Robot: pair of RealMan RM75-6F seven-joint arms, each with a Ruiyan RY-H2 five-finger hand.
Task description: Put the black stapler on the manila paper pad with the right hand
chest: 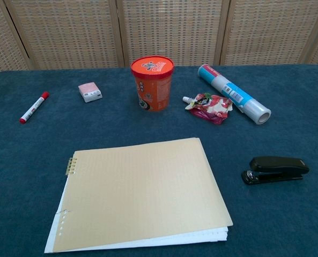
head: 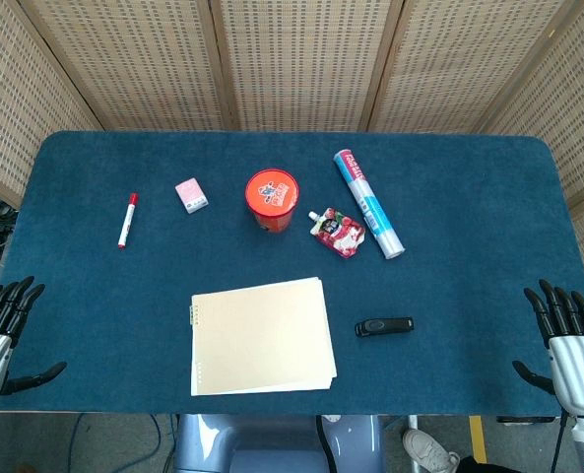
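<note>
The black stapler [head: 384, 326] [chest: 275, 169] lies flat on the blue table, just right of the manila paper pad [head: 261, 335] [chest: 140, 194]. The pad lies at the front middle with nothing on it. At the table's front right corner, my right hand [head: 567, 340] is open, fingers spread and pointing forward, well to the right of the stapler. By the front left edge my left hand [head: 4, 325] is also open and holds nothing. Neither hand shows in the chest view.
Further back stand an orange instant-noodle cup [head: 272, 199] [chest: 152, 82], a red snack pouch [head: 337, 233] [chest: 210, 106], a rolled tube of wrap [head: 368, 203] [chest: 234, 100], a small pink box [head: 191, 195] [chest: 90, 91] and a red marker [head: 127, 220] [chest: 34, 107].
</note>
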